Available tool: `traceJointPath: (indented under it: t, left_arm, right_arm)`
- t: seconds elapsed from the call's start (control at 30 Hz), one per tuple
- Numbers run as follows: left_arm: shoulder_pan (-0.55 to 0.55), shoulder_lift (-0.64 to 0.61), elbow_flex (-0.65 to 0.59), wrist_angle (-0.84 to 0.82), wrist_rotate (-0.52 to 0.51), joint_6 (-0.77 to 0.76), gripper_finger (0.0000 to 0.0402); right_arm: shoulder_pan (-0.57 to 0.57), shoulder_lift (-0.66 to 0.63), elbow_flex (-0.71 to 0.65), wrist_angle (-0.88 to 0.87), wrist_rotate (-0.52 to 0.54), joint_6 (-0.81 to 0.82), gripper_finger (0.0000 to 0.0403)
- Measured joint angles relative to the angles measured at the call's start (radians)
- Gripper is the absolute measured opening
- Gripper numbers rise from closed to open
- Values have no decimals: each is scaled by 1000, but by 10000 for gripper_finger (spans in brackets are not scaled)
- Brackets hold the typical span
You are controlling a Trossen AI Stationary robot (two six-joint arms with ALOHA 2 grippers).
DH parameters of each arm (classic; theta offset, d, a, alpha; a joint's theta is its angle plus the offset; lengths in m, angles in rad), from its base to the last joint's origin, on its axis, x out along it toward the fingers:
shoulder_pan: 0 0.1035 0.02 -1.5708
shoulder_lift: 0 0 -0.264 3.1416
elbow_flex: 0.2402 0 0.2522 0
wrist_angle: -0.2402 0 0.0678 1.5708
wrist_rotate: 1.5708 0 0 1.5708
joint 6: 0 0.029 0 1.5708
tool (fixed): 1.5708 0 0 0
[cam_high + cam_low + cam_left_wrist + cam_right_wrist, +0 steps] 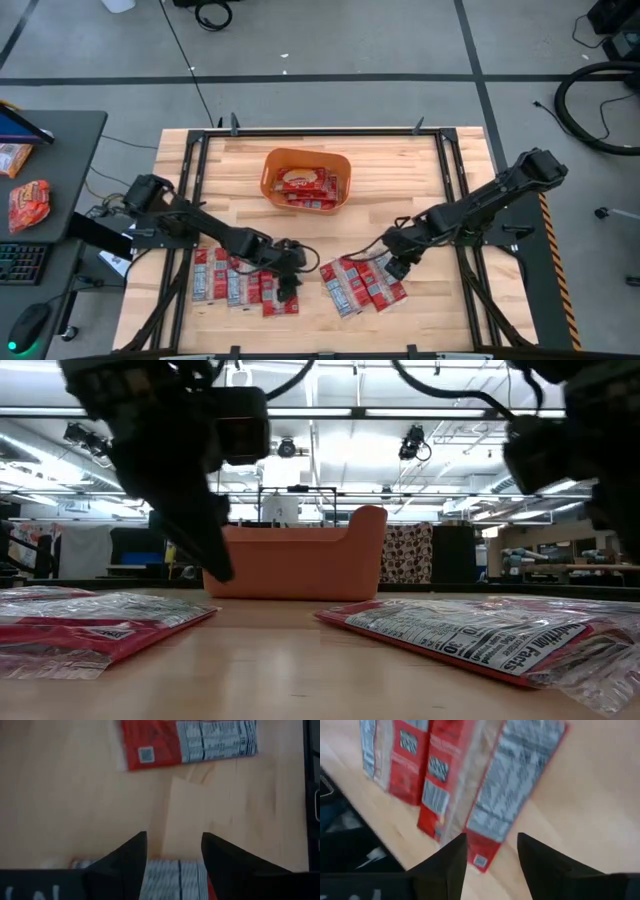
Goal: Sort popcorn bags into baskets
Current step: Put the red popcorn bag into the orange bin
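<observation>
The orange tub (305, 152) stands at the table's far middle with several red popcorn bags (305, 183) lying in it; it also shows in the low view (300, 560). A row of flat red bags (235, 285) lies at the near left and a second group (360, 285) at the near right. My left gripper (288, 284) hangs open over the right end of the left row, its fingers on either side of a bag's label (172, 877). My right gripper (396, 268) hangs open over the right group, above one bag's end (482, 855).
Black frame rails (190, 200) run along the table's left, right and far sides. A dark side table (50, 150) at the left carries a larger orange-red crinkled packet (28, 203) and a keyboard (20, 262). Bare wood lies between the two bag groups and the tub.
</observation>
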Motion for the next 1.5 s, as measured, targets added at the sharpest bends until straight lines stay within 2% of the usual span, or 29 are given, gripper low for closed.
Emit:
traceJointPath:
  t: [0.23,0.4,0.53,0.63,0.8,0.93,1.13,1.33,1.4,1.5]
  left_arm:
    - [0,176,178,21,-6,14,192]
    - [1,300,304,20,12,31,192]
    - [0,359,371,13,19,17,192]
    - [4,385,390,20,11,-5,192]
    - [5,394,400,29,7,-32,192]
    - [4,396,407,22,8,-39,192]
    - [-1,398,412,21,-5,-48,192]
    - [1,398,412,25,-1,-44,192]
    - [4,397,411,22,9,-45,192]
    - [8,387,410,16,14,-45,192]
  right_arm:
    - [32,-38,-138,146,-14,86,223]
    - [47,-7,-150,197,54,70,259]
    - [48,35,-152,266,80,48,271]
    - [48,86,-150,326,73,44,269]
    - [48,167,-149,534,51,63,255]
    - [47,192,-149,657,104,80,239]
    - [44,186,-149,675,163,63,213]
    - [33,132,-150,645,85,16,198]
    - [64,95,-148,638,110,-29,195]
    - [144,67,-119,593,213,-147,191]
